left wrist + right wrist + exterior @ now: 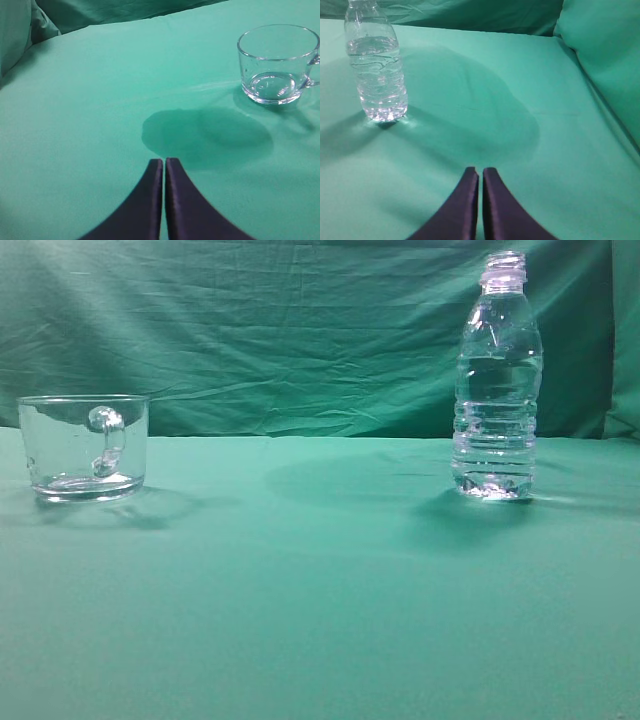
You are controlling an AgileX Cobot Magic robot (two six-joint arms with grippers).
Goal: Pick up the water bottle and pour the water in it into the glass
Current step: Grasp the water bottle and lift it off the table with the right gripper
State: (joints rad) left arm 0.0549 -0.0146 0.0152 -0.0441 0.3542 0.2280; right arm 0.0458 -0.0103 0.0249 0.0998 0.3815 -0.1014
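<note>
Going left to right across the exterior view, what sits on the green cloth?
the glass → the water bottle, standing upright and uncapped, with the water filling it to about the shoulder. No end effector shows in this view.
</note>
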